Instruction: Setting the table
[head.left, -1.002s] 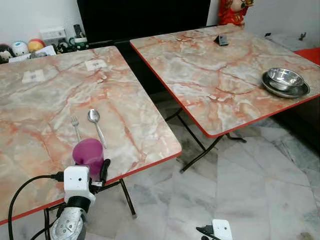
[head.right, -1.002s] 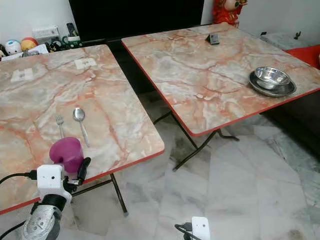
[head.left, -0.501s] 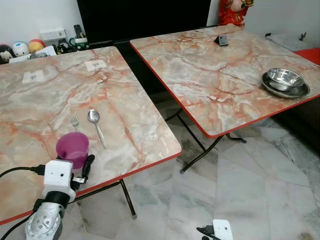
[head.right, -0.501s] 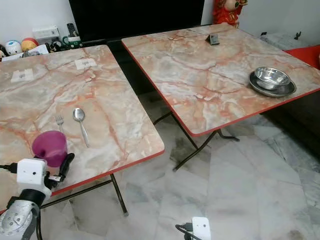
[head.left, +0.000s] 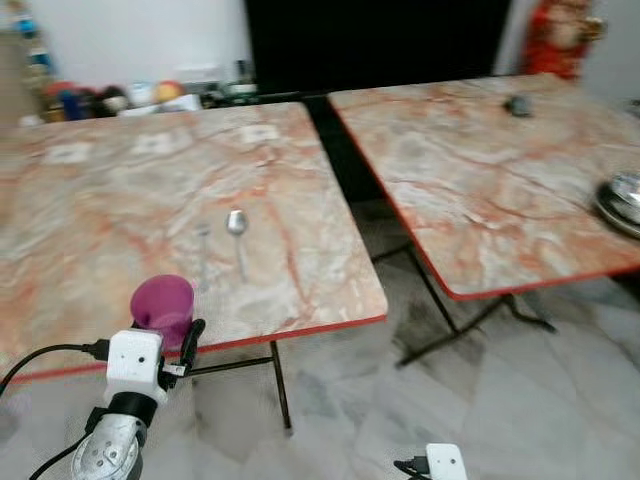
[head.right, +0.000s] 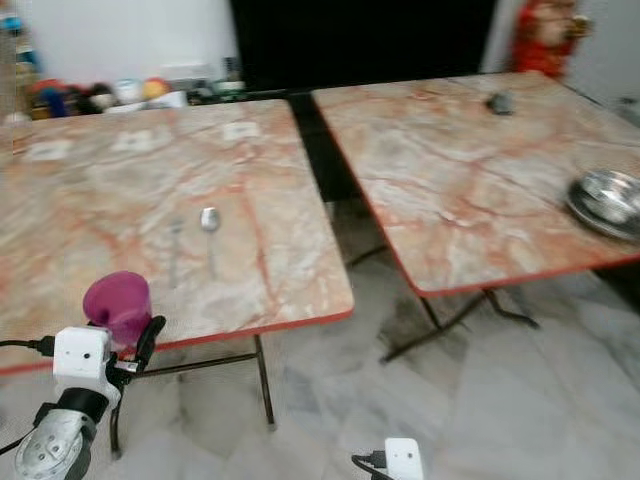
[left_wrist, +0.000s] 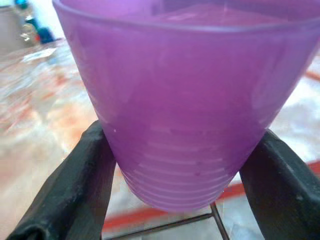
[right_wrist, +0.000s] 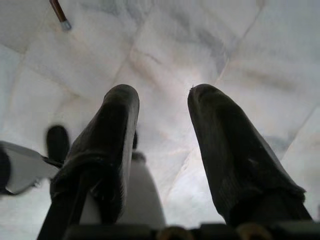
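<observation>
Two marble-pattern red-edged benches, near bench carrying spoon and fork, translucent purple ribbed cup upright over its front edge, left pincer clamped on cup sides, right pincer fingers apart above floor.

No text, label, brand, number or sign can be read in any view. Three small white rectangular paper slips lie on the far part of the marble-patterned folding table with the red edge, but the head views are blurred and any print on them cannot be made out. The translucent purple plastic cup has plain ribbed walls with no marking.
</observation>
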